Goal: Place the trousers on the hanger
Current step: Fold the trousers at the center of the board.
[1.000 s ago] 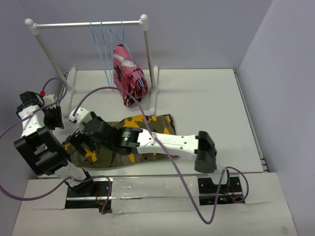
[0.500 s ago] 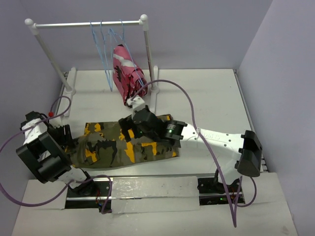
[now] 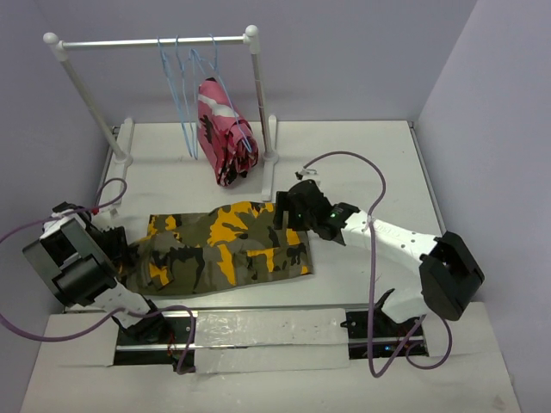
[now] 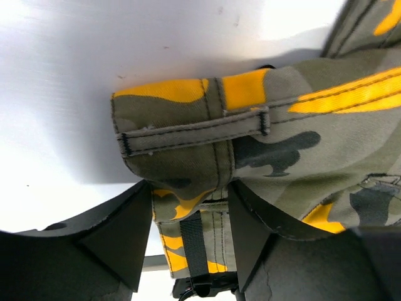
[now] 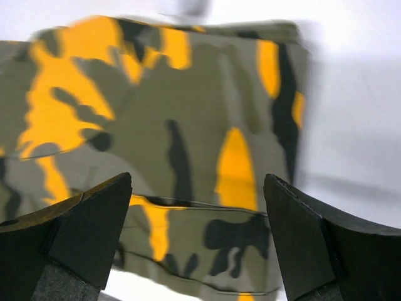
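Tabletop [image 3: 370,155]: white, walled on three sides.

Trousers: the large olive-green cloth camouflage trousers with black and orange-yellow patches [image 3: 224,249] lie spread flat along the near edge of the tabletop, left of centre. The waistband end points to the left edge and the leg ends point toward the middle. None of the cloth is on a hanger.

Left gripper [image 3: 119,243]: it sits low at the waistband end, by the near-left corner. In the left wrist view the trousers [image 4: 301,138] fill the right and lower middle of the frame. A folded bunch of waistband with a stitched belt loop sits between the two black fingers [image 4: 119,232] of the left gripper [image 4: 191,200], and the cloth touches both inner faces. The jaws are partly closed and are still closing around that fold.

Right gripper [image 3: 288,215]: it is over the far-right corner of the trousers, at the leg ends. The right wrist view shows the right gripper [image 5: 197,185] with its fingers [image 5: 94,219] spread wide. It holds nothing, and the trousers [image 5: 188,113] lie flat beneath the gap.

Hangers: thin light-blue wire hangers [image 3: 181,95] hang by their hooks from the white rail stand [image 3: 146,41] at the far-left part of the tabletop, well apart from the trousers. A pink, white and black camouflage garment [image 3: 222,129] hangs from the rightmost one, next to the stand's right post.

Purple cables [image 3: 344,157] loop over both arms.
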Controlling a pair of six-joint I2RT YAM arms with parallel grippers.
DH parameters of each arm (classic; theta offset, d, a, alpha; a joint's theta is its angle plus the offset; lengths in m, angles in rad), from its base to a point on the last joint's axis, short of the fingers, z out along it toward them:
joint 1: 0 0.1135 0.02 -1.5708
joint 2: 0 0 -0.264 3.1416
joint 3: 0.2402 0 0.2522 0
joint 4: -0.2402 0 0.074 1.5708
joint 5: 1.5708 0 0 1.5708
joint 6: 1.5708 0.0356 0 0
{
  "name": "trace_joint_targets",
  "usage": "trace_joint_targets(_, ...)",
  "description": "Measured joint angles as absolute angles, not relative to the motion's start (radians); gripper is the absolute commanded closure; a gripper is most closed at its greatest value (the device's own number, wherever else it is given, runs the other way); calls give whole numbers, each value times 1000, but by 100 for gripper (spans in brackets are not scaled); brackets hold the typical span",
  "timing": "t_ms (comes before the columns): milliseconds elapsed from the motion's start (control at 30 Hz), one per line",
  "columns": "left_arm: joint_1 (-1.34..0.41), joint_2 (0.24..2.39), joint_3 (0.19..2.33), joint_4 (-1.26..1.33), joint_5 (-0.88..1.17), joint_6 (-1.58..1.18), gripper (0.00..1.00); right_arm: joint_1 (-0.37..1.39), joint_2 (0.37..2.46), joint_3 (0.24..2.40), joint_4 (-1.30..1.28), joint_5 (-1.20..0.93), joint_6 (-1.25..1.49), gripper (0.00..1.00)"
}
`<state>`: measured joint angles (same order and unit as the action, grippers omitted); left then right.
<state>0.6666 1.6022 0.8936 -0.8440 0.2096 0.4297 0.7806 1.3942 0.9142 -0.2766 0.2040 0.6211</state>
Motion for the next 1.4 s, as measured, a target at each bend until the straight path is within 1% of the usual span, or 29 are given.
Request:
trace_joint_targets(100, 667, 1614, 897, -840, 200, 423, 56, 733, 1416, 880, -272, 175, 639, 8)
trace_joint_targets(133, 667, 1618, 900, -835, 190, 417, 62, 720, 1420, 869, -266, 164, 640, 8)
trace_joint_targets(167, 668, 1623, 903, -833, 184, 414, 76, 711, 1423, 861, -260, 157, 642, 8)
trace_joint_targets(200, 669, 1627, 905, -830, 180, 410, 85, 704, 1429, 854, -256, 148, 643, 8)
trace_joint_targets(233, 670, 1630, 907, -825, 184, 407, 98, 697, 1435, 847, -245, 141, 645, 8)
trace_joint_targets(267, 670, 1633, 909, -823, 185, 404, 99, 690, 1441, 839, -231, 132, 647, 8)
trace_joint_targets(400, 676, 1644, 921, -829, 228, 410, 100, 666, 1475, 803, -172, 88, 667, 9)
trace_joint_targets(633, 675, 1625, 928, -779, 403, 455, 100, 639, 1560, 780, -127, 43, 685, 10)
trace_joint_targets(767, 675, 1509, 934, -777, 487, 477, 100, 629, 1563, 778, -114, 31, 694, 11)
trace_joint_targets(900, 655, 1388, 1003, -809, 557, 495, 100, 607, 1563, 769, -93, 21, 707, 12)
trace_joint_targets(1133, 601, 1332, 1157, -869, 609, 511, 100, 591, 1573, 768, -67, 14, 714, 13)
trace_joint_targets(1400, 519, 1389, 1182, -834, 597, 472, 100, 591, 1577, 768, -56, 7, 710, 16)
